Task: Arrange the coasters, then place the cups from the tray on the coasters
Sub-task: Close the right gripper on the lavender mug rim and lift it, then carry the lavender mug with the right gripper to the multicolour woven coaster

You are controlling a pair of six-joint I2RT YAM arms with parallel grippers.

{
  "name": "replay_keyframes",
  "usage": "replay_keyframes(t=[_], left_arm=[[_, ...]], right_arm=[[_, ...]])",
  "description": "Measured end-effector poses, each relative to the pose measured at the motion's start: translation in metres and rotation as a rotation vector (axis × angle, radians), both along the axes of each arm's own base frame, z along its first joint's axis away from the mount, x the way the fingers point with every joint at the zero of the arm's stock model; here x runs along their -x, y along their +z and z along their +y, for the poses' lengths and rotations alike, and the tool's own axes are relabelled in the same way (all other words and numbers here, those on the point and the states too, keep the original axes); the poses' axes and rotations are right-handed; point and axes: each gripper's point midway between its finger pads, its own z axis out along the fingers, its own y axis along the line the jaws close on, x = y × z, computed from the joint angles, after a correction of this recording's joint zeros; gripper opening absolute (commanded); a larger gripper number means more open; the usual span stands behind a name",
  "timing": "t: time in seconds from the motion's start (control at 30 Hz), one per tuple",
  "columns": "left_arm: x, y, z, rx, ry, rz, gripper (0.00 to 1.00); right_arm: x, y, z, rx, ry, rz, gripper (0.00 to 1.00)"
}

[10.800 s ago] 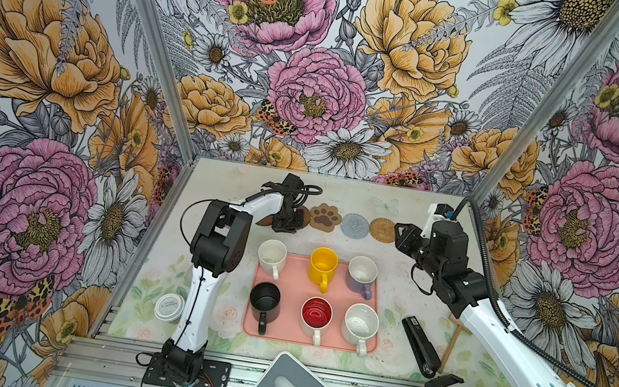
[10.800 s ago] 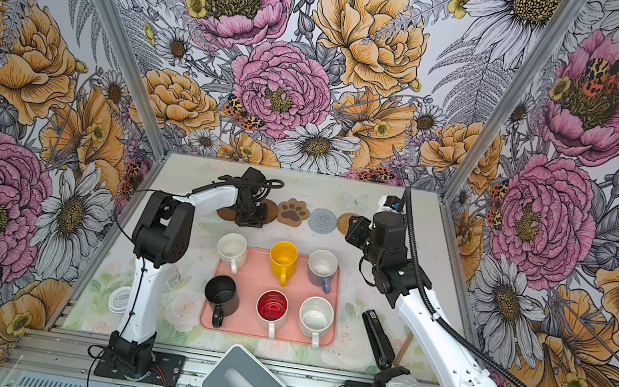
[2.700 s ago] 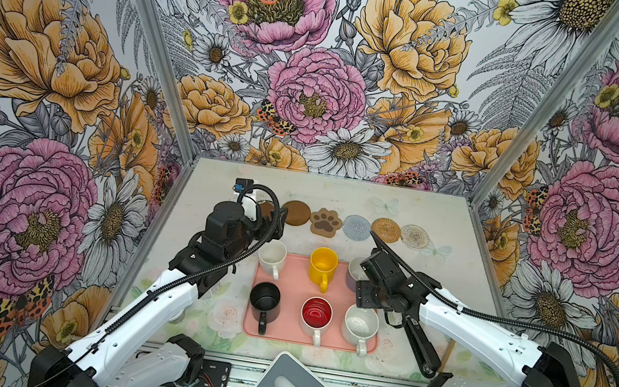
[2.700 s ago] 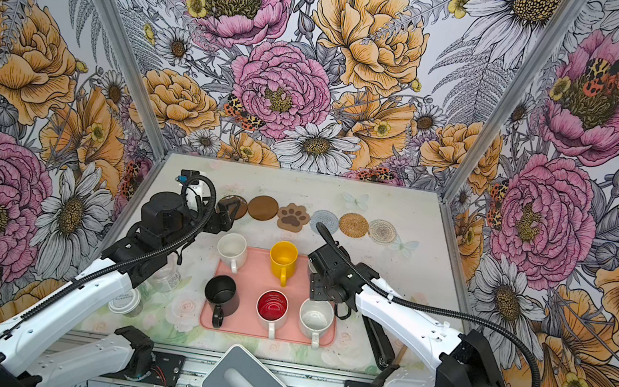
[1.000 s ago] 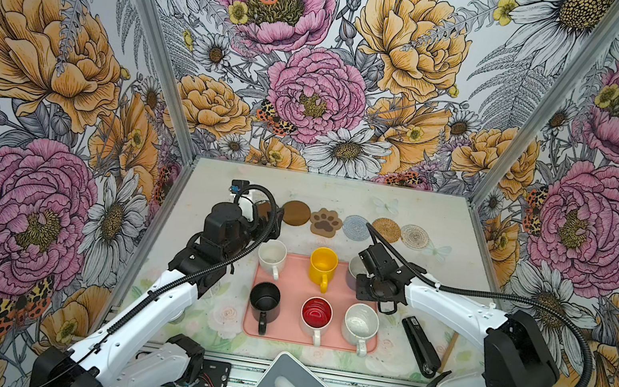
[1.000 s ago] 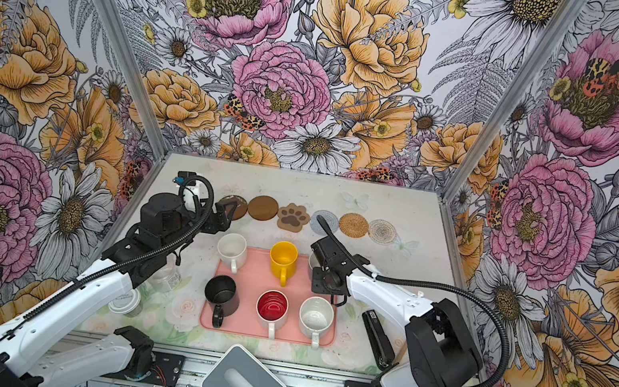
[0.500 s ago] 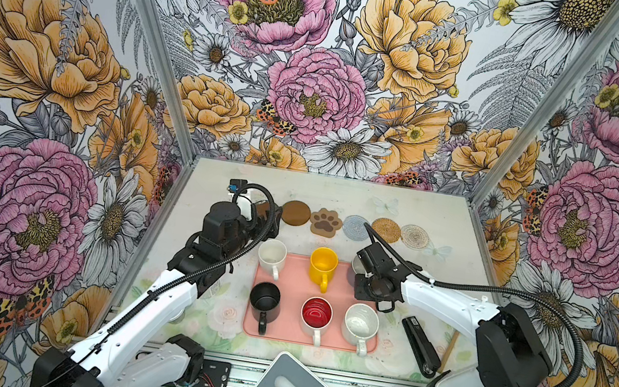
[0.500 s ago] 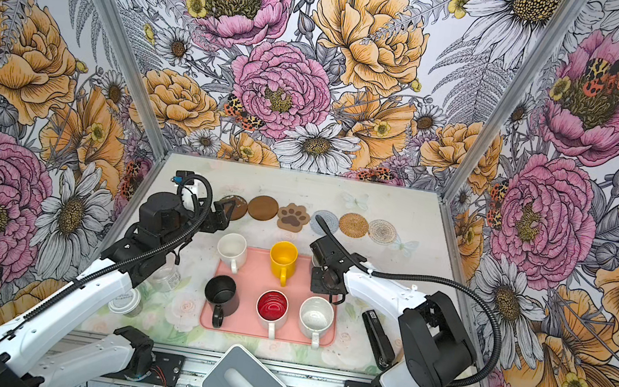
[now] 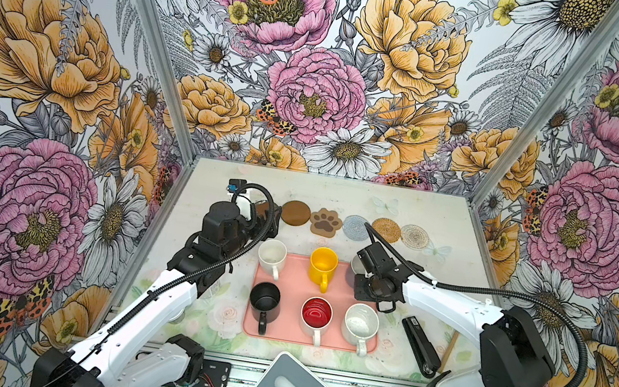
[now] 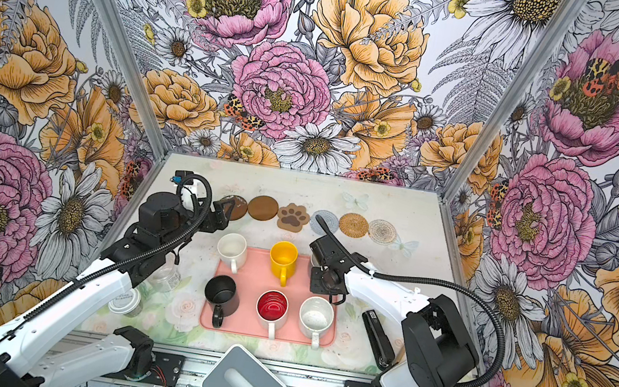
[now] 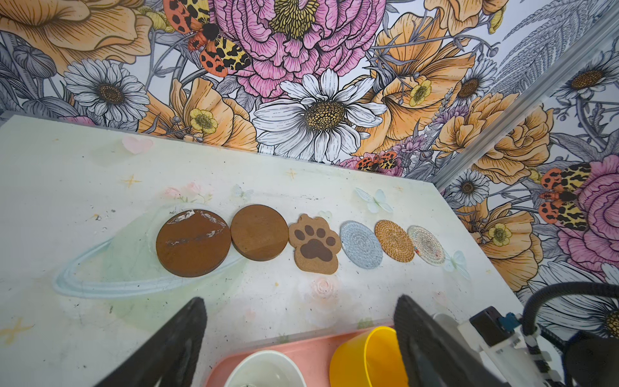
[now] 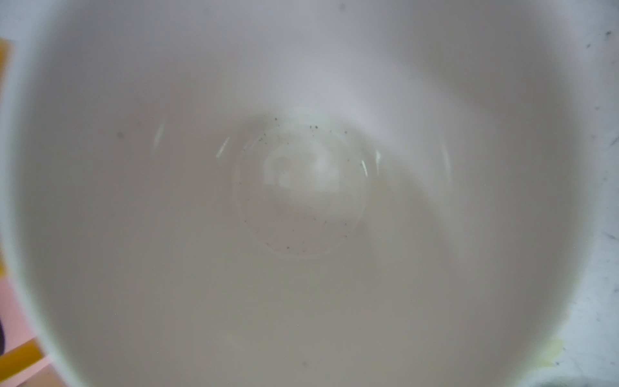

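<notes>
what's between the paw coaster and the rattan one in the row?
Just the grey woven coaster, sitting close between the paw coaster and the rattan coaster. Clearest in the left wrist view; both top views show it too.

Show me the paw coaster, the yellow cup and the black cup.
paw coaster [image 9: 326,226], in a top view, on its big centre pad.
yellow cup [image 9: 323,262], in a top view, inside its mouth.
black cup [image 9: 265,295], in a top view, inside its mouth.

No readable text; maybe print on lid [image 10: 122,301].
</notes>
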Motion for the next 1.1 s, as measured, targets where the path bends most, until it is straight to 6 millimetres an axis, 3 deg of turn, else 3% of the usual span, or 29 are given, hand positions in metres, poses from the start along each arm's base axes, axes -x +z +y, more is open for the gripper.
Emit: replay_keyframes(t=[0.57,0.73,1.1], left_arm=[[-0.003,-0.004,0.012,-0.002,0.034,0.010,0.89],[-0.004,-0.004,0.016,0.003,0.048,0.011,0.90],[-0.003,-0.006,0.024,0.004,0.065,0.016,0.89]], right_arm=[[-0.020,0.039,-0.003,0.024,0.046,-0.043,0.00],[-0.035,0.054,-0.018,0.034,0.033,-0.064,0.00],[-0.074,0.091,-0.071,0.072,-0.061,-0.120,0.00]])
